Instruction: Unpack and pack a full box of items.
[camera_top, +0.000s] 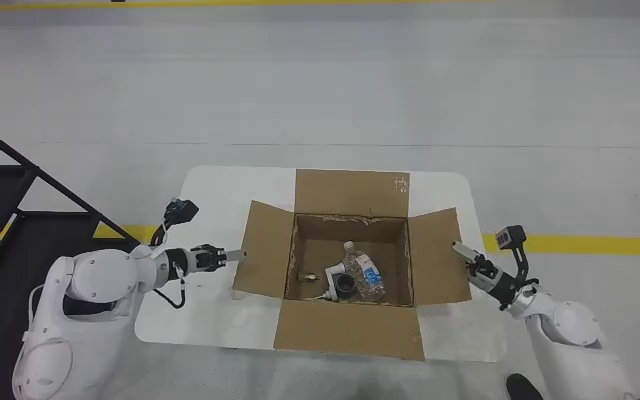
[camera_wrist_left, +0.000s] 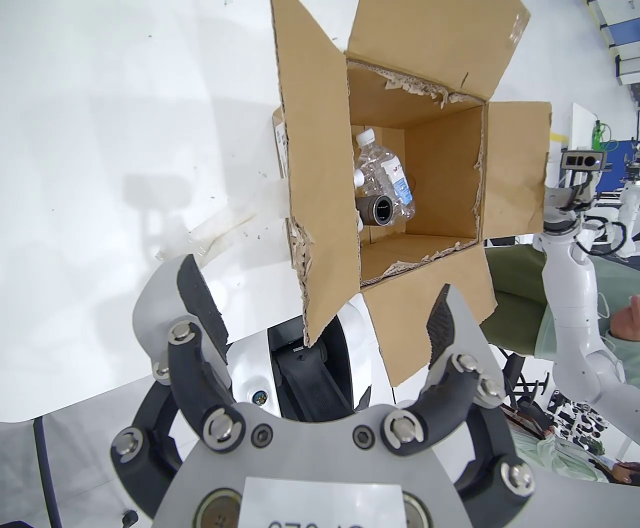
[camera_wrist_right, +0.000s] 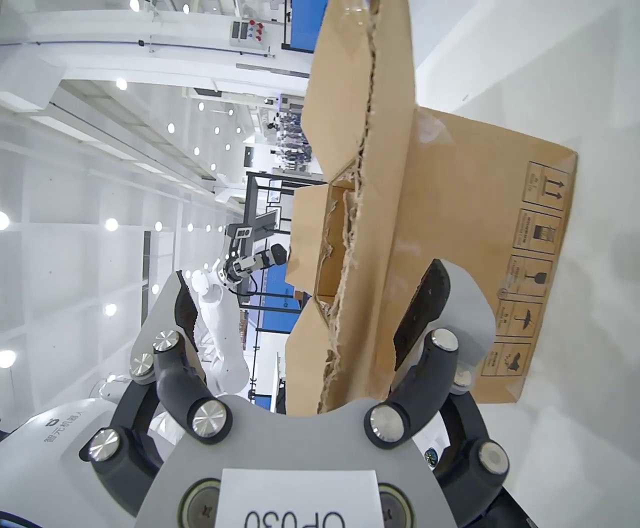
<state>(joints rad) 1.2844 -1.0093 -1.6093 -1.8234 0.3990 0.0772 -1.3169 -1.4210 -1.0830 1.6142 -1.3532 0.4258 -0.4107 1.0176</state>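
Left gripper (camera_wrist_left: 317, 275) beside ragged cardboard box (camera_wrist_left: 315, 150)

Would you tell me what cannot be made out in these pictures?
Left wrist view: the left flap covers part of the bottle and dark cylinder.
Right wrist view: the right flap, edge-on, hides all contents.
Top view: pale item beside that cylinder, too small to identify.

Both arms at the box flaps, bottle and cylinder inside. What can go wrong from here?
1. The right gripper, open, sits at the torn edge of the right flap; moving inward, it may snag the flap and drag the box.
2. The left gripper, open, is close to the left flap: same snag risk.
3. The clear bottle lies against the dark cylinder on the box floor; lifting one may roll the other, and the bottle looks slippery.
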